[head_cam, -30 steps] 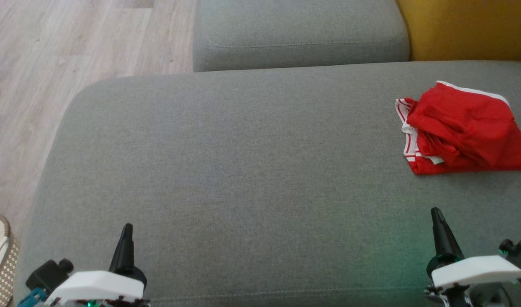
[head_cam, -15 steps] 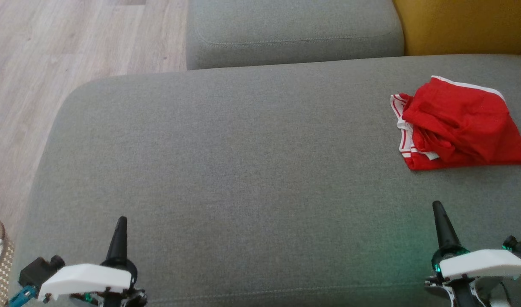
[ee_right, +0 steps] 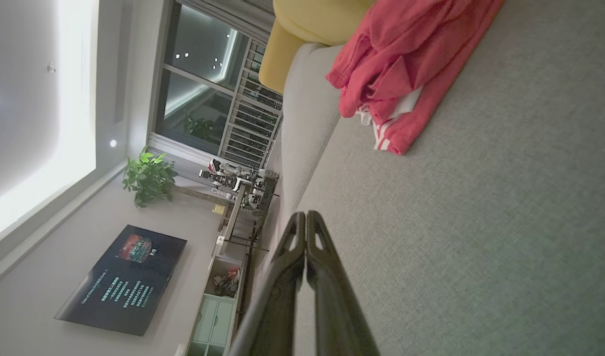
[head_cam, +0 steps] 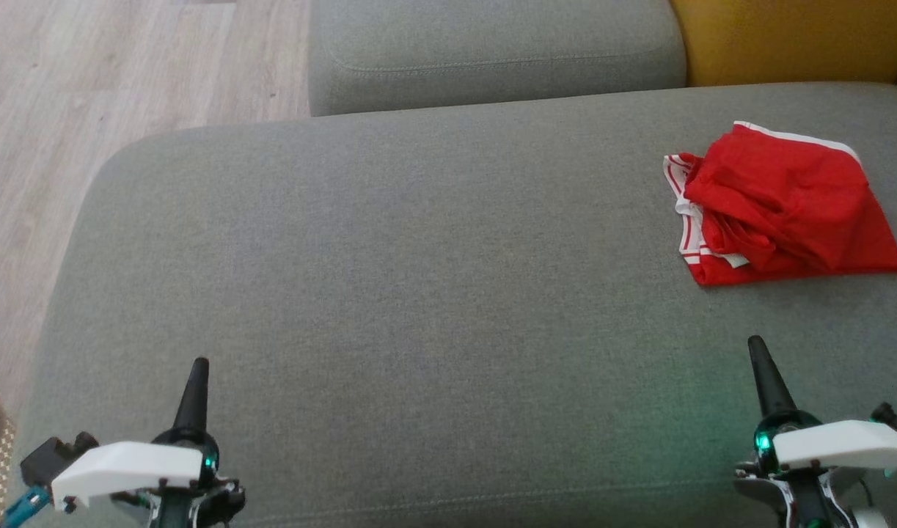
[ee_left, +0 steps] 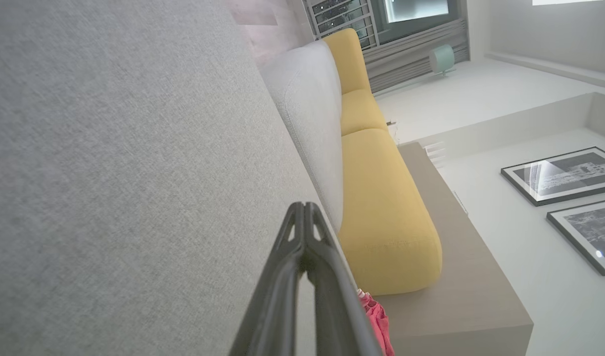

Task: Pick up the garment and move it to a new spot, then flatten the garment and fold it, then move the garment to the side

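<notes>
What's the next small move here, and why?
Probably open the right gripper and ease it forward to the crumpled red garment with white trim: it lies bunched, untouched, on the grey fabric cushion straight ahead of that shut gripper.

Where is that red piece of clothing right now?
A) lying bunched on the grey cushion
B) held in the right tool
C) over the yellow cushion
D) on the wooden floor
A: the red garment lies bunched on the grey cushion, apart from the shut right tool.

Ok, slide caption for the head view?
Left claw and right claw shut at the near edge of the grey cushion; red garment lies bunched far right.
</notes>
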